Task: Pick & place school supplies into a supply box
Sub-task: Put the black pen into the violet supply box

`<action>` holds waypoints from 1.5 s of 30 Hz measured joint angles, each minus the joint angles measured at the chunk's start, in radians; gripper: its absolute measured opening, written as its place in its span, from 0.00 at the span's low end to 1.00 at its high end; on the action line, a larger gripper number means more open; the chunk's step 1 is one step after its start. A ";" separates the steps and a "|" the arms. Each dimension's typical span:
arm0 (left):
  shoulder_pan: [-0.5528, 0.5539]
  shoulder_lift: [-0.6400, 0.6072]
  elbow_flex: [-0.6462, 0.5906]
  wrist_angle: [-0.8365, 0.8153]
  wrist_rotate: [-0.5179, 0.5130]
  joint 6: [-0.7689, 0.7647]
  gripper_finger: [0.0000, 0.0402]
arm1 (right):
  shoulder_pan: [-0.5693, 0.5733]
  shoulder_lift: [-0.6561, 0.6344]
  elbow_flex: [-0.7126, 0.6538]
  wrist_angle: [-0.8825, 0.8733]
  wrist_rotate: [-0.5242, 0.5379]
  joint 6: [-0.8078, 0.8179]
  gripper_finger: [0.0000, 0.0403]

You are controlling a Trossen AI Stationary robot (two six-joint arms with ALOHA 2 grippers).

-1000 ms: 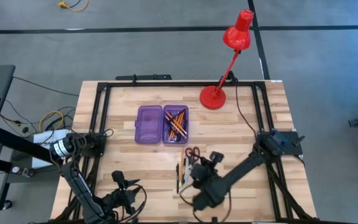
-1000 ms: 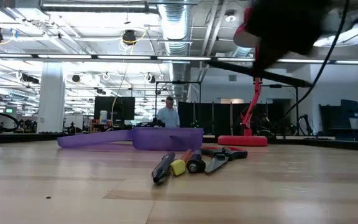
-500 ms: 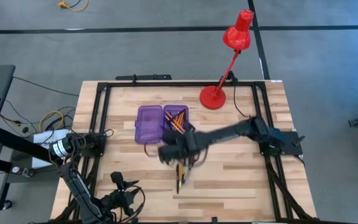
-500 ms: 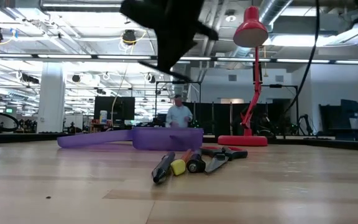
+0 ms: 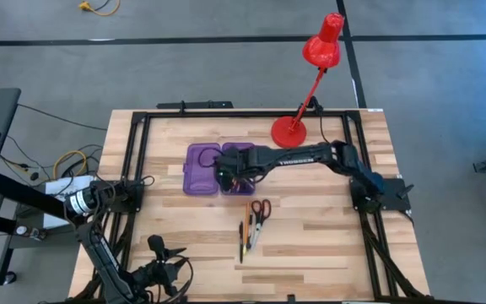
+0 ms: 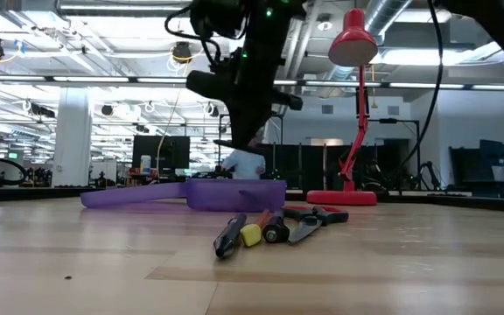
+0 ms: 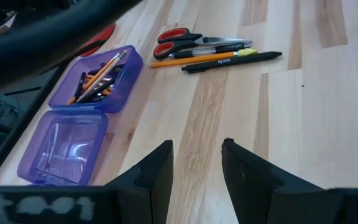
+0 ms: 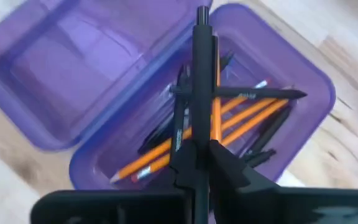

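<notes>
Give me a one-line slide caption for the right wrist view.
Right end effector shut on a black pen, held above the purple case half holding pencils and pens.

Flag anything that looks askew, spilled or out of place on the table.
Nothing spilled or damaged. Orange pencils and dark pens lie crisscrossed in the translucent purple plastic case. The red-handled scissors and some pens lie loose on the wooden table. The right gripper grips a slim black pen over the case.

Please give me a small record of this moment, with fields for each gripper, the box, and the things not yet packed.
right gripper: shut on a black pen, above the supply box
left gripper: open, empty, at the table's near edge
supply box: open; one half holds orange pencils and pens, other half empty
left on table: red-handled scissors, pens, one pencil
</notes>
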 joint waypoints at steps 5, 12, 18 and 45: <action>0.000 0.000 0.000 -0.012 -0.009 0.000 0.31 | -0.002 0.000 -0.012 0.017 0.002 0.000 0.08; 0.000 0.000 0.000 -0.016 -0.024 0.000 0.31 | -0.011 0.000 -0.011 0.017 0.002 0.024 0.19; 0.000 0.000 0.000 -0.016 -0.024 -0.008 0.31 | 0.001 0.000 -0.011 0.016 0.027 -0.032 0.26; 0.182 0.028 0.000 0.169 -0.064 0.572 0.31 | 0.616 -0.037 -0.010 -0.272 0.172 0.032 0.28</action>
